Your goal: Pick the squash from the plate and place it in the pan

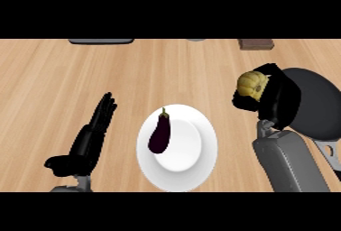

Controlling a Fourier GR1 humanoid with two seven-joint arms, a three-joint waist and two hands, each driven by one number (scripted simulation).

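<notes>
Right hand [269, 101] gripping squash [253, 83], hovering at pan [320, 108] edge; left hand [93, 131] lying flat, fingers straight; eggplant [160, 131] sitting on plate [200, 153]; risk: releasing prob. too near rim, squash rolling off.

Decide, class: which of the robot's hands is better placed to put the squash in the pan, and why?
The right hand. Its fingers already curl round the squash, right beside the dark pan. The left hand rests open on the far side of the plate.
</notes>
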